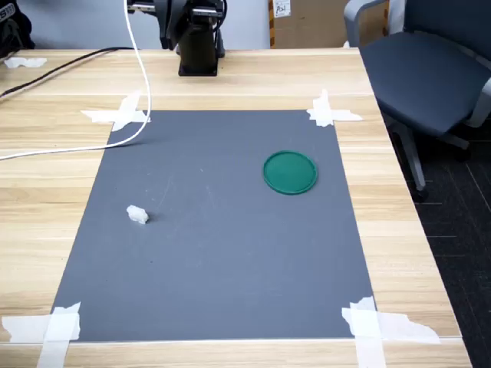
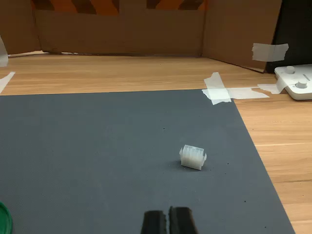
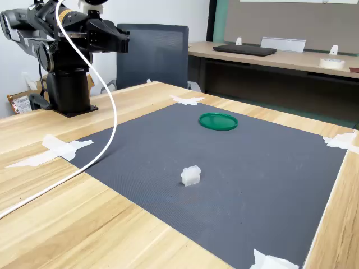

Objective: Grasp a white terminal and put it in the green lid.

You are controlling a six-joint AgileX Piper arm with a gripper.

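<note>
In the wrist view the gripper (image 2: pixel 168 220) sits at the bottom middle of the frame, and its two black fingertips (image 2: pixel 154 222) are pressed close together with only a thin line between them, so it is closed and holds nothing. That could be a problem: if it goes down like this, I think it would bump the white terminal (image 2: pixel 193 157) and push it along the dark mat (image 2: pixel 97 156) instead of picking it up, so it needs to open first. The terminal is tiny and light, so it could also tip or slip out of a pinch that is not centered. It lies a little further away than the fingertips and a bit to the right of them in that frame, well apart from them, not touching. In the first exterior view the terminal (image 1: pixel 137 215) is at the middle left of the frame, and the green lid (image 1: pixel 290 172) is far from it, right of center, so the carry is long and a loose hold could drop it. The arm (image 3: pixel 67 33) is folded up at the upper left in the second exterior view.
</note>
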